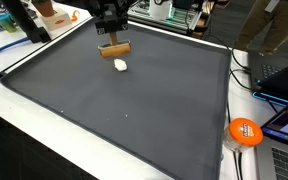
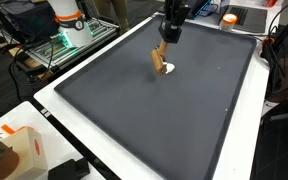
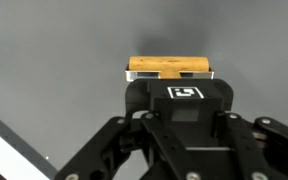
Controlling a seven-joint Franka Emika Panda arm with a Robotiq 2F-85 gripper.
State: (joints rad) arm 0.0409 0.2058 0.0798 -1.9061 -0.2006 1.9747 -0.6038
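The gripper, clamped on the wooden roller, should hold it level and clear of the white lump at five o'clock.

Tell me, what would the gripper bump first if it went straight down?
The wooden roller in the gripper would likely hit the dark mat first, or the small white lump close by; depth is unclear.

one wooden roller, one white lump, one dark mat, one orange disc
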